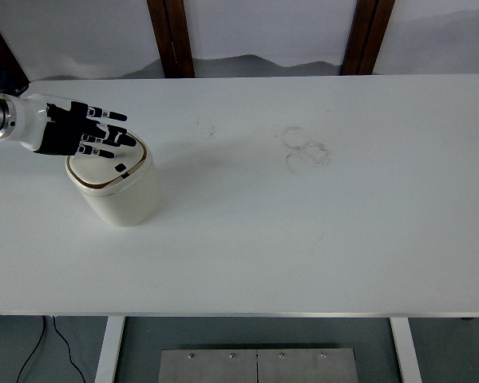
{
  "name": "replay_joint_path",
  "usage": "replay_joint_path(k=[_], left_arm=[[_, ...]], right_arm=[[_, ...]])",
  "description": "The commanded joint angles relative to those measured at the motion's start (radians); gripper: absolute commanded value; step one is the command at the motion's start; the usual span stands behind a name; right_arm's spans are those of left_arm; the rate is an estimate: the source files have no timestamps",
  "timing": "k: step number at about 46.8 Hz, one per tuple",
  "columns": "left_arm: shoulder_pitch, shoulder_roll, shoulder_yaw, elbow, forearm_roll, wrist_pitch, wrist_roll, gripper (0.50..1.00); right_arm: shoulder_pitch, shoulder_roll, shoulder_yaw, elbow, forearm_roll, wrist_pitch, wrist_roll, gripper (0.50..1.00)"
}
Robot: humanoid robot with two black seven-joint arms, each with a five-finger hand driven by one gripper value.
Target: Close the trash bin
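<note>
A: Where's the trash bin [116, 187]?

B: Left part of the white table [303, 223], toward the far side. Small cream bin, rounded, w/ a brown band around the top rim. Stands upright, nothing else near it.

A: Lid [105, 166]?

B: Still slightly raised, the brown band showing as a gap along its front edge. Not latched yet.

A: And the left hand [84, 132]?

B: Comes in from the left edge, hovering over the far-left rim of the bin. Fingers stretched out and a bit spread, pointing right, holding nothing. Tips sit over the back edge of the lid; can't tell if they touch it or float just above.

A: Right hand?

B: Not in the pic.

A: So which step, you reckon?

B: My read: the closing push itself, or right at the end of it. Lid isn't fully shut yet, but task looks nearly done.

A: Next move needs what?

B: A straight press down w/ flat fingers near the lid's middle, not the edge, so the light bin doesn't tip or slide. Once it's seated, just lift the hand clear, up and left, w/o dragging the rim.
</note>
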Motion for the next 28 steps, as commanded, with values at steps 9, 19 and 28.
replay_joint_path(k=[9, 19, 28], left_arm=[[0.014, 0.003, 0.0, 0.0, 0.0, 0.001, 0.0, 1.0], [0.015, 0.003, 0.0, 0.0, 0.0, 0.001, 0.0, 1.0], [0.015, 0.003, 0.002, 0.0, 0.0, 0.001, 0.0, 1.0]], right_arm=[[0.0, 0.0, 0.0, -0.001, 0.0, 0.0, 0.0, 0.995], [0.0, 0.0, 0.0, -0.001, 0.0, 0.0, 0.0, 0.995], [0.0, 0.0, 0.0, -0.001, 0.0, 0.0, 0.0, 0.995]])
